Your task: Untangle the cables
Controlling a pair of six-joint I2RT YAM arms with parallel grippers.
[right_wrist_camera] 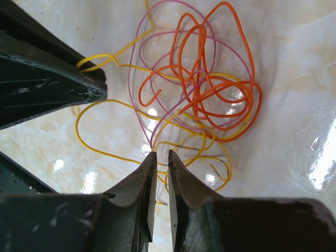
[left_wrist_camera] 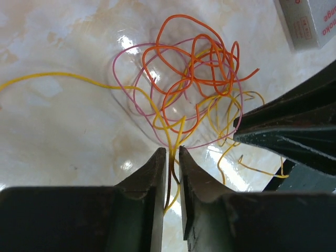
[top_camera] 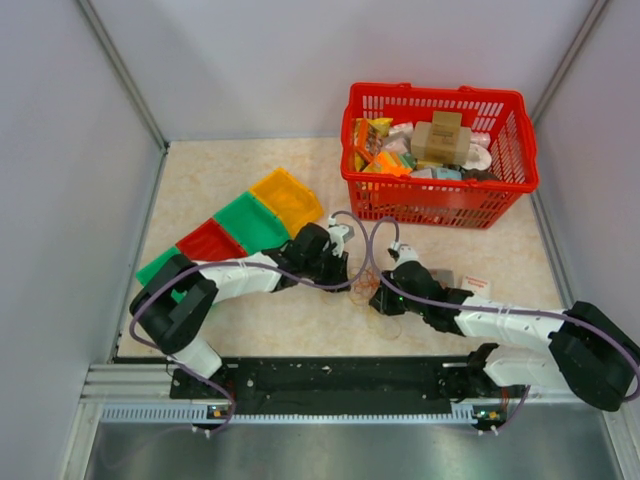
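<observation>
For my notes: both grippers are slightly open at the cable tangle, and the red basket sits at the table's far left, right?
No. The top external view shows the red basket at the far right of the table. The left gripper and right gripper are each slightly open at the cables.

white box (left_wrist_camera: 310, 21), red print cut off, approx "…oke", "…nge"

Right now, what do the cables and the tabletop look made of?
The cables: thin wire, probably in glossy plastic insulation; the orange, yellow and pink strands hold springy loops. The tabletop: polished and marble-patterned, stone or laminate I cannot tell; cream veining, bright glare spots.
</observation>
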